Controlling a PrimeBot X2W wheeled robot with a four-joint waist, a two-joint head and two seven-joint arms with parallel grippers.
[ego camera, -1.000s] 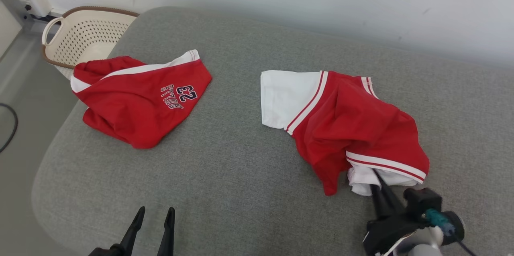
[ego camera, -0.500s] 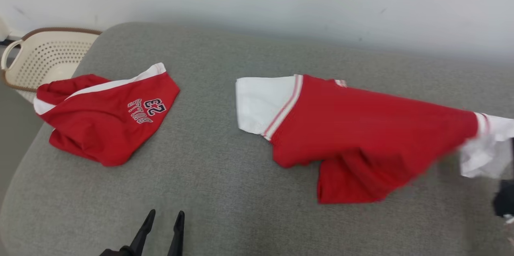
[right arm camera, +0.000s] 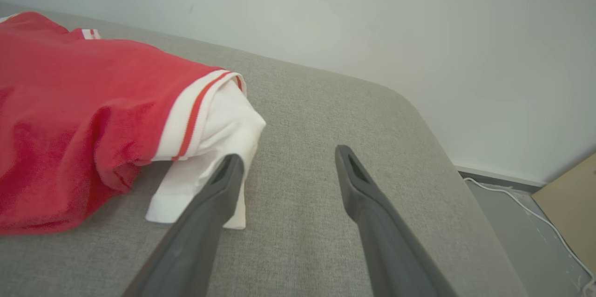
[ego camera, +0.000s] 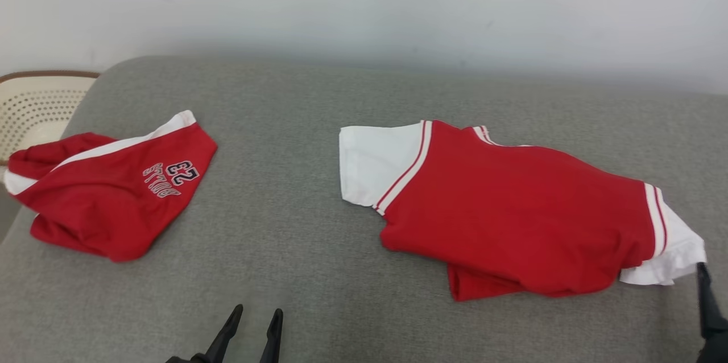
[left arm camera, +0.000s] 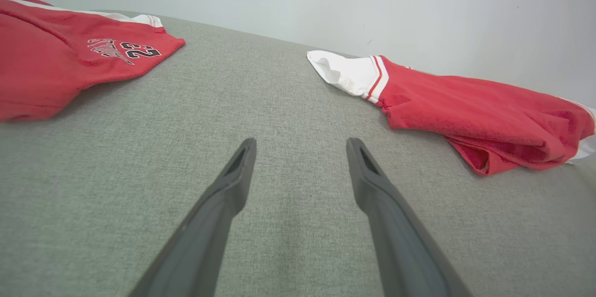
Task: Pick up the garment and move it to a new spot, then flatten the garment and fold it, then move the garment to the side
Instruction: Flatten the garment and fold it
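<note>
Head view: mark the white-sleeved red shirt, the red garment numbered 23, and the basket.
white-sleeved red shirt (ego camera: 512,209): head view, its red body.
red garment numbered 23 (ego camera: 102,215): head view, red cloth left of the number.
basket (ego camera: 34,112): head view, its perforated wall.

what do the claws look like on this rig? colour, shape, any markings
Left claw and right claw match. Each has two long, matte dark grey fingers, broad at the base and tapering to narrow tips, with a slot-shaped recess on the inner face near each tip. Surfaces look plain and unmarked.
</note>
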